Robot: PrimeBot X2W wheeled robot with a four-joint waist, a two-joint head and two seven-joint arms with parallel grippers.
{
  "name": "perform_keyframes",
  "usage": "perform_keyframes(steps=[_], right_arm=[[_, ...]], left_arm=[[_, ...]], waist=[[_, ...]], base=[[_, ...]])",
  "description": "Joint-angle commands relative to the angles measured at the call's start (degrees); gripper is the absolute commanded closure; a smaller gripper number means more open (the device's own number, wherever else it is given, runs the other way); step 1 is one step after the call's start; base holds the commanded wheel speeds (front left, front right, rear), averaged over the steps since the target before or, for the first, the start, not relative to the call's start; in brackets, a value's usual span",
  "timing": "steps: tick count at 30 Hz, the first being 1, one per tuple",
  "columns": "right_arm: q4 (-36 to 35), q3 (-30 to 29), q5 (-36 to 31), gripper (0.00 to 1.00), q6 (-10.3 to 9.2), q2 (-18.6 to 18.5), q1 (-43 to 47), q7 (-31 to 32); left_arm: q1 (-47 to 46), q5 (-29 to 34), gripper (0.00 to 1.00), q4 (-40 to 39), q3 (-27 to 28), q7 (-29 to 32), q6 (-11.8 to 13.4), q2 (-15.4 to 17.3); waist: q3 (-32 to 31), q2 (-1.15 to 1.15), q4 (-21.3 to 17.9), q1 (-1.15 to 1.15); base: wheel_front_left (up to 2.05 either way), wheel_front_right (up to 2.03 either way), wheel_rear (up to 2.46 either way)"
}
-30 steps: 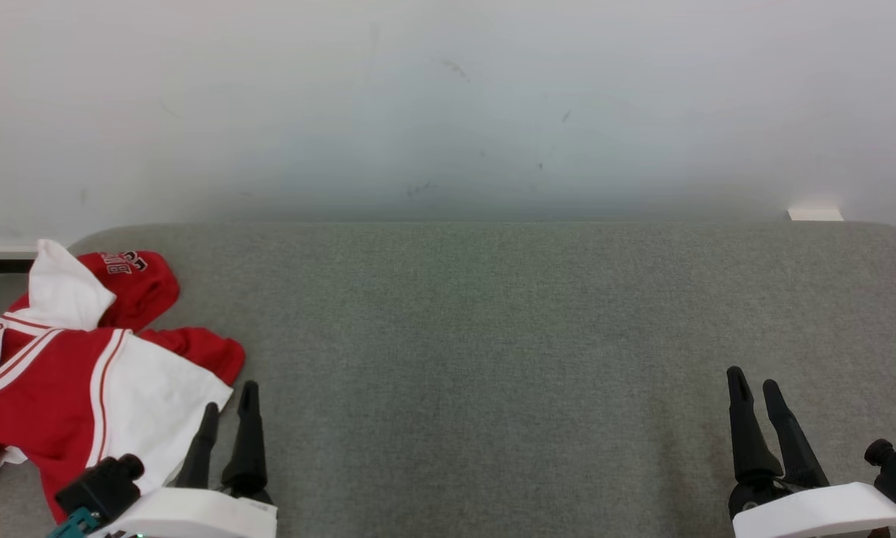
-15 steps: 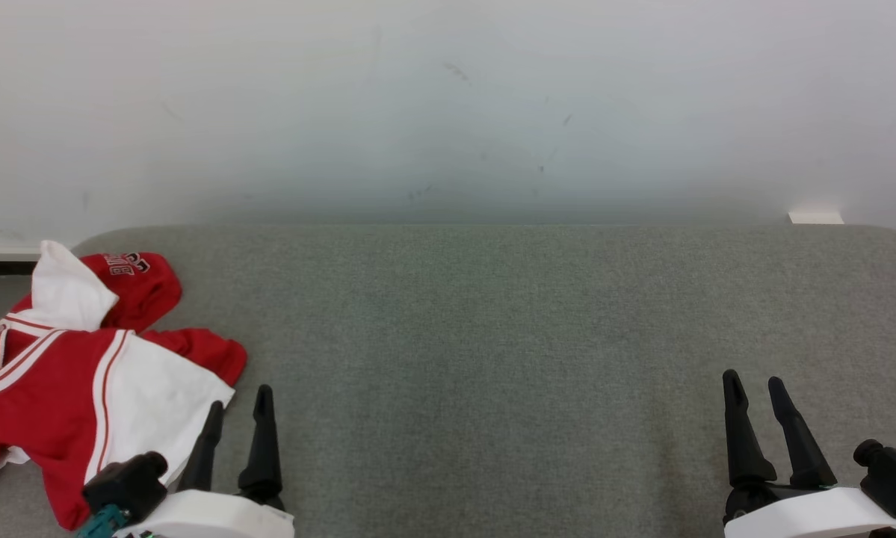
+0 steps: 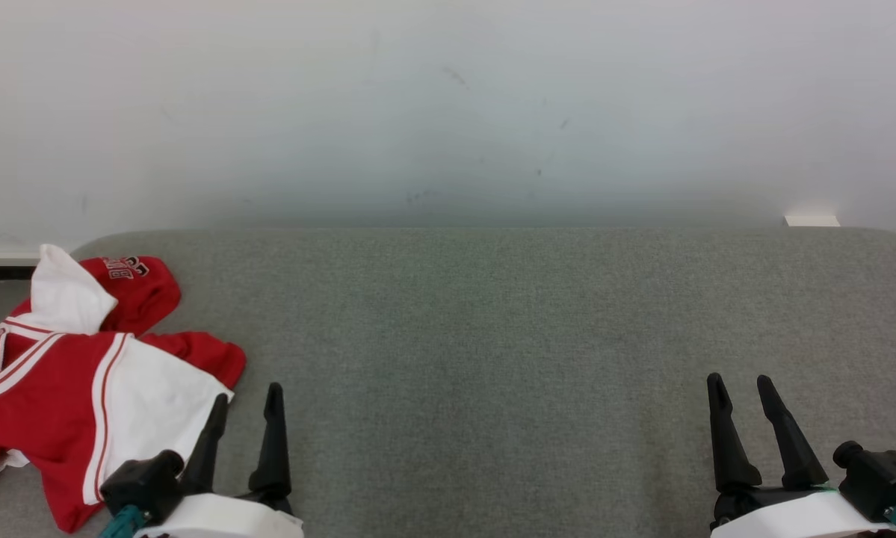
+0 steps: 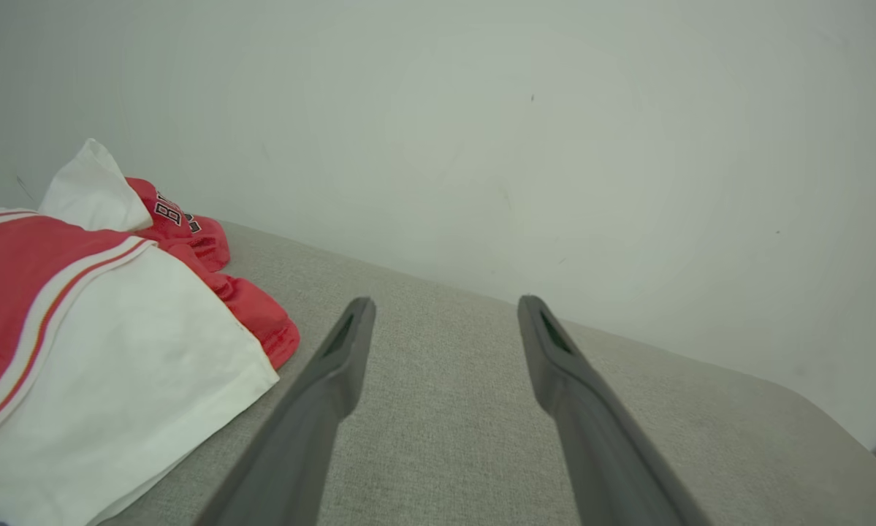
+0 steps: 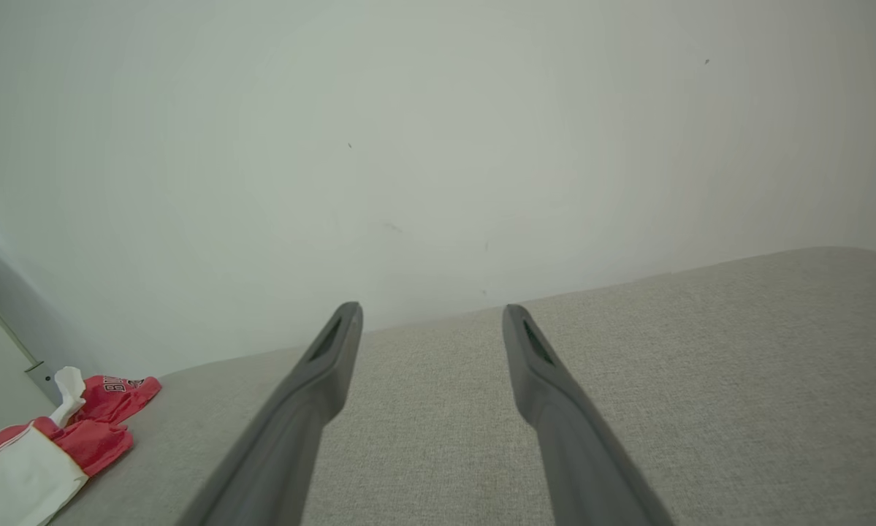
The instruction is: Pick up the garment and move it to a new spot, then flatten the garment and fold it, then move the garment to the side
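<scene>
The crumpled red-and-white jersey [image 3: 81, 388] lies at the left end of the grey worktop [image 3: 492, 336], just left of the left pincer [image 3: 247, 396], which stands spread and empty. The right pincer [image 3: 739, 382], likewise spread and empty, is well apart from it, so the left one seems better placed.

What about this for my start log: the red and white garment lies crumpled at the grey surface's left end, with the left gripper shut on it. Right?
Not quite. The left gripper is open and beside the garment, not on it; the left wrist view shows this. The rest holds.
</scene>
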Motion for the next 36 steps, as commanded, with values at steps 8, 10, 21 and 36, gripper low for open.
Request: perform_keyframes(steps=[8,10,21,36], right_arm=[[-0.5,0.7,-3.8,0.0,-0.09,-0.2,-1.0,-1.3],[-0.5,0.8,-4.5,0.0,-0.09,-0.2,-1.0,-1.6],[0.2,0.5,-8.4,0.0,-0.1,-0.3,-0.5,-2.9],[-0.2,0.4,-12.1,0.0,-0.12,-0.3,-0.9,-4.4]], left_arm=[[0.4,4.7,0.0,-0.2,-0.2,-1.3,-0.1,0.4],[0.5,5.5,0.0,-0.1,-0.3,-1.6,-0.2,0.4],[0.6,9.2,0.0,0.4,-0.3,-2.9,-0.4,0.4],[0.2,14.6,0.0,-0.1,-1.3,-4.4,0.1,0.4]], waist=[[-0.2,0.0,0.0,0.0],[-0.2,0.0,0.0,0.0],[-0.6,0.0,-0.2,0.0],[-0.4,0.0,-0.4,0.0]], base=[[0.0,0.0,0.0],[0.0,0.0,0.0],[0.0,0.0,0.0],[0.0,0.0,0.0]])
